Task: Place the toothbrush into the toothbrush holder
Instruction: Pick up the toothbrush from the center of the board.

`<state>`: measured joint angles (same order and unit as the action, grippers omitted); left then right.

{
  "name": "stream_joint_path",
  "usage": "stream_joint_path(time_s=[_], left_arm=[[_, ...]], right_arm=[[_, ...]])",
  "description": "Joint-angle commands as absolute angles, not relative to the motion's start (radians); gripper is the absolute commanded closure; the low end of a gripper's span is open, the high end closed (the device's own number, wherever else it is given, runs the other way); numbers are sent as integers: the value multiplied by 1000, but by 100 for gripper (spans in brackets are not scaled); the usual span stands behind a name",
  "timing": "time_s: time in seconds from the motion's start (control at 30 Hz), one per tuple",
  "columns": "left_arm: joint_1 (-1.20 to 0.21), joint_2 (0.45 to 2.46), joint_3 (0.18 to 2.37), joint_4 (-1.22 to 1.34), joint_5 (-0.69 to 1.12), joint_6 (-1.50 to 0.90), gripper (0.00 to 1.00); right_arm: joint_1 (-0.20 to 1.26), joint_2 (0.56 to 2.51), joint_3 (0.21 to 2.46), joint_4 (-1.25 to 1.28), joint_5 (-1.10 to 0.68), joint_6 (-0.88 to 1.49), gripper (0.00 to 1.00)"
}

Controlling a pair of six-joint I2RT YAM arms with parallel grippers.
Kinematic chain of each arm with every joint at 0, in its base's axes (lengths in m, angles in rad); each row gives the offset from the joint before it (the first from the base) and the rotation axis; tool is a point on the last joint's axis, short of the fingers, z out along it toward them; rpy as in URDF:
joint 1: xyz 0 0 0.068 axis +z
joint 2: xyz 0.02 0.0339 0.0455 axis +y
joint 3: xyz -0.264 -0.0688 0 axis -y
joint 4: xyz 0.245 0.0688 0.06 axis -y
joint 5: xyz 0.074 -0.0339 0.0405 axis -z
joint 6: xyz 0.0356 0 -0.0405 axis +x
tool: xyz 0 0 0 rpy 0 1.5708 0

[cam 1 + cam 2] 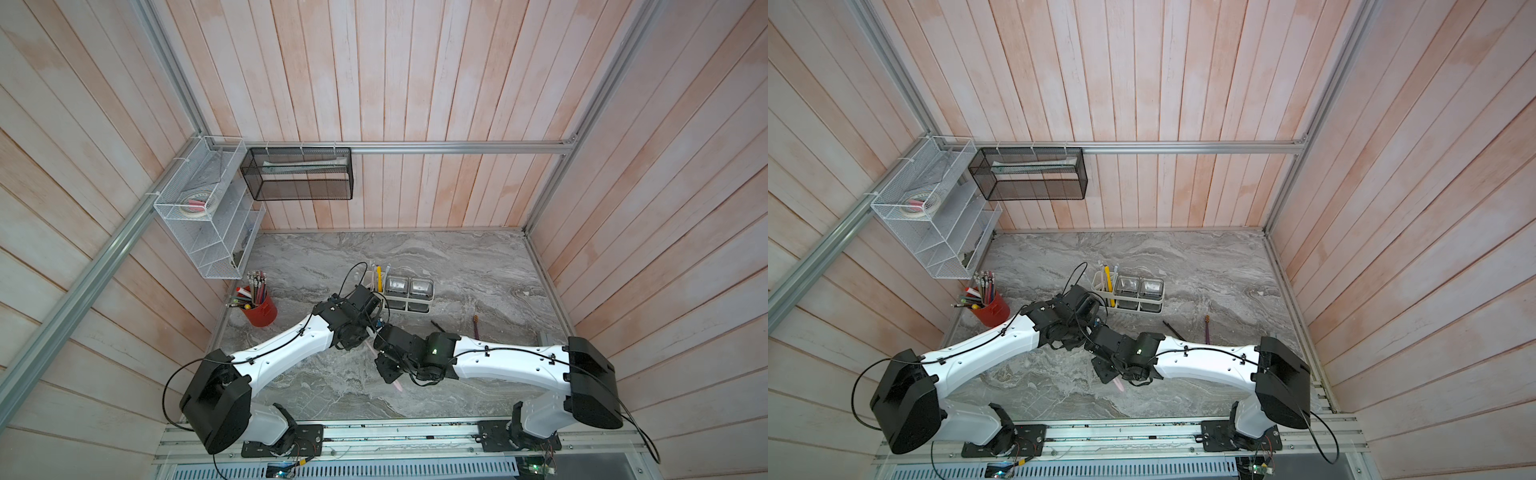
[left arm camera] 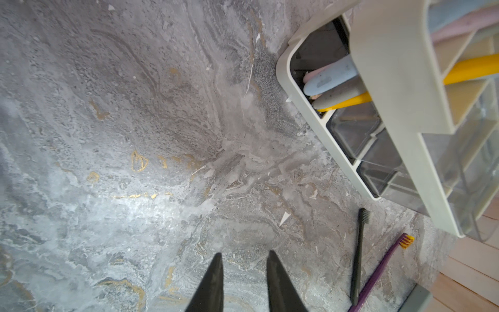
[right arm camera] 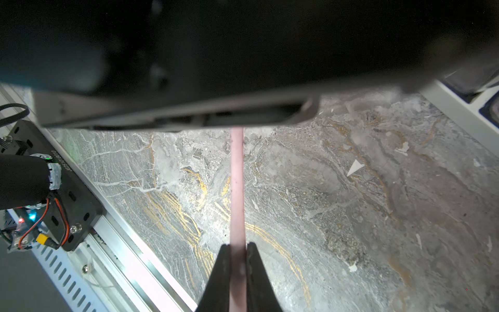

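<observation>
- Right wrist: right gripper (image 3: 238, 245) pinching pink toothbrush (image 3: 237, 186).
- Left wrist: left gripper (image 2: 244, 255) spread, empty.
- Both top views: grey marble tabletop (image 1: 478, 266), pale plank walls (image 1: 415, 75).

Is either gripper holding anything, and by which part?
The right gripper is shut on the pink toothbrush, partway along its handle; its head is hidden. The left gripper is open and empty.

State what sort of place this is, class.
Probably a mock bathroom counter in a robot test booth: marble-look countertop, toothbrush holder with brushes in it, two robot arms bolted to a metal rail.
</observation>
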<state>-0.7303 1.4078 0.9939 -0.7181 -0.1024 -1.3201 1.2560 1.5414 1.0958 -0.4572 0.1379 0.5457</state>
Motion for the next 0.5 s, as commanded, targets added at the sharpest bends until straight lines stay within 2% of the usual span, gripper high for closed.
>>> stream_joint_path(time_s=[0.0, 0.03, 0.07, 0.23, 0.47], left_arm=[[-723, 1358, 977, -717, -81, -1300, 80], [-722, 1355, 972, -710, -76, -1299, 87], [-723, 1353, 968, -707, -74, -1302, 88], [-722, 1354, 968, -709, -66, -1308, 84], [-721, 1348, 973, -714, -69, -1307, 85]], right_arm=[[1253, 1564, 1091, -518, 165, 561, 100], [1253, 1567, 1094, -518, 166, 561, 100], [1253, 1570, 1096, -518, 163, 561, 100], [1253, 1569, 1099, -521, 166, 561, 100], [1253, 1560, 1090, -515, 162, 569, 100]])
